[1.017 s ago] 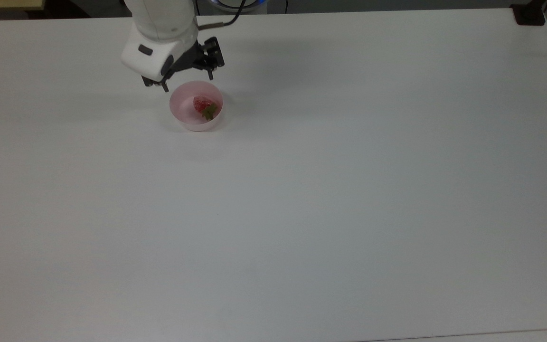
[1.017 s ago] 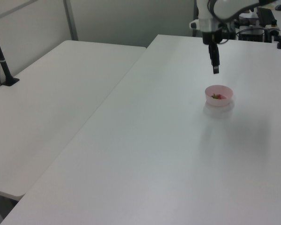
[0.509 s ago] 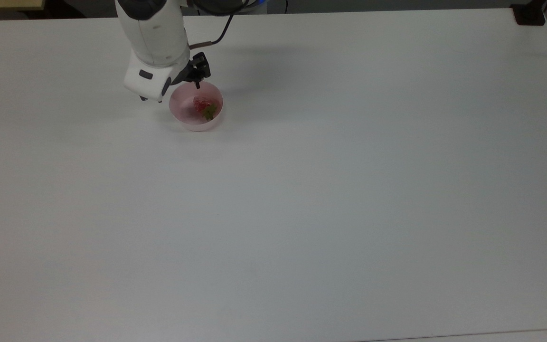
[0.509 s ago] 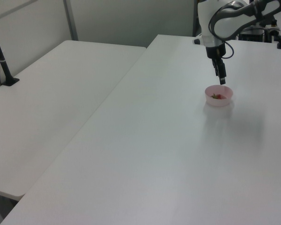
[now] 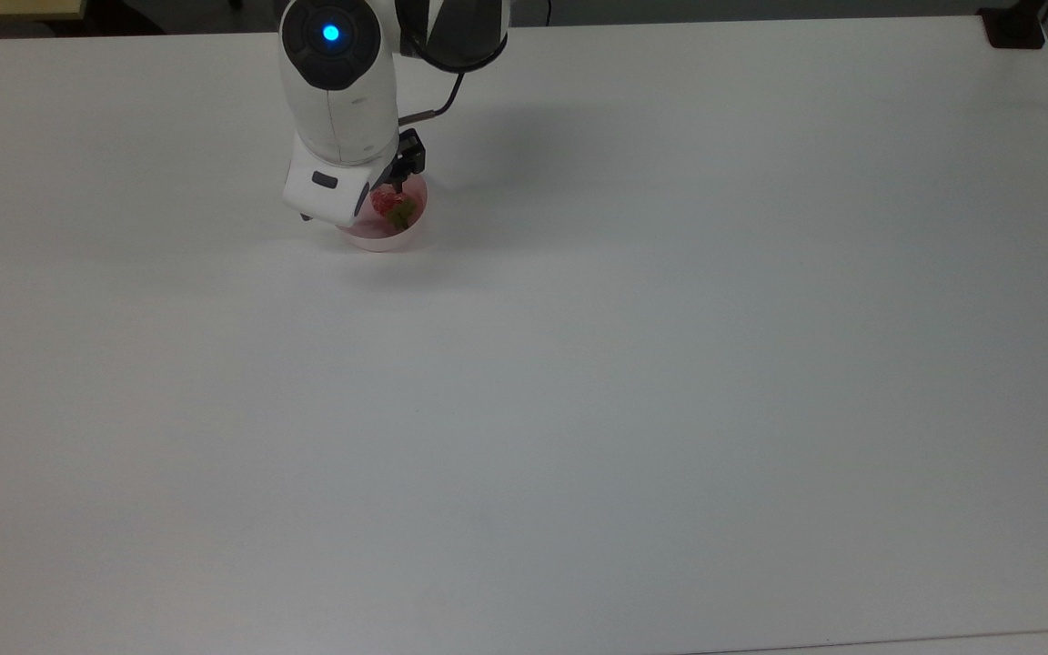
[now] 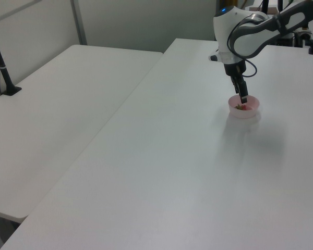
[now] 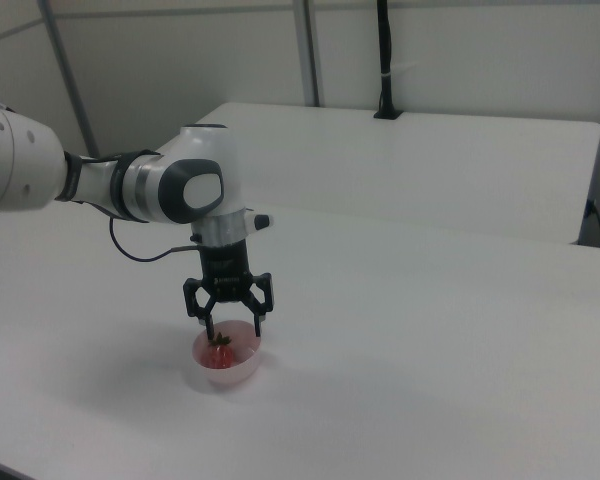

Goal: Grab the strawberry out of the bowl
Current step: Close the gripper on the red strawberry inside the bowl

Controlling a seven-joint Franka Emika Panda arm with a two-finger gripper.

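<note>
pale pink bowl [image 7: 224, 368] now sits directly under the pincer [image 7: 230, 327], which has come down from beside the rim within the last second; its jaws are spread, straddling the strawberry [image 7: 220, 354] just below, ungripped. judgement: descent nearly finished, closing comes next.

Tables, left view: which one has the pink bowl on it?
The table on the left view's right, where the open gripper hangs over the bowl. The other table, beside it, carries a black post.
</note>
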